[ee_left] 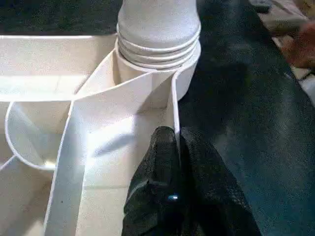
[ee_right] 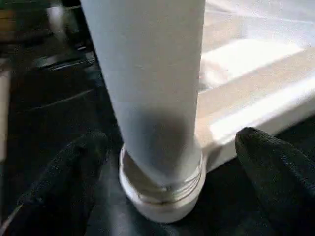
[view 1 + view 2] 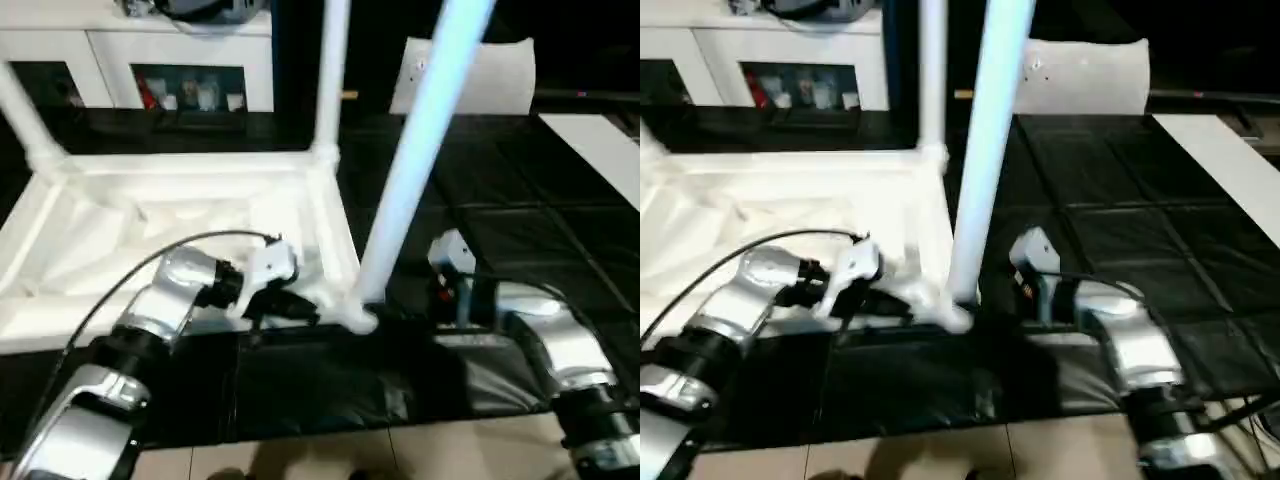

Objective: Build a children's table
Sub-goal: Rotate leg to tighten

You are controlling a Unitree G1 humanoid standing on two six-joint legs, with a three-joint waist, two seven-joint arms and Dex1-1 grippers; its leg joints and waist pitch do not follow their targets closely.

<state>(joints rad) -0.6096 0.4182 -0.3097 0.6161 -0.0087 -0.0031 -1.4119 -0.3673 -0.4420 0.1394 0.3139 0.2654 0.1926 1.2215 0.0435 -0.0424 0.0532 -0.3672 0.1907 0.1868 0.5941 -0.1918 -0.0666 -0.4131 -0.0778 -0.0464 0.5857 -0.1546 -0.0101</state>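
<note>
Children's table, white plastic, unfinished: square tabletop (image 3: 190,215) lying upside down on a worktable's black mat (image 3: 500,240), ribbed underside facing up. Three long white tapered round legs stand upright in corner sockets: one at the far left corner (image 3: 25,110), one at the far right corner (image 3: 332,75), and the near right leg (image 3: 420,150), seated in the round corner socket (image 2: 162,194) closest to the robot, with screw threads showing at its base.

Left gripper (image 1: 173,162): two black fingers pressed together, pinching the thin upright side wall (image 1: 173,105) of the tabletop just beside the near right socket.

Right gripper (image 2: 167,167): fingers spread wide, one on each side of the near right leg's base, apart from it and grasping nothing; contact with the socket cannot be ruled out from this blurred view.

Surroundings: white rectangular pillow-like block (image 3: 480,75) beyond the table, well apart; flat white strip (image 3: 600,150) on the mat at far right; white cabinet with open compartments (image 3: 140,60) behind the tabletop.
</note>
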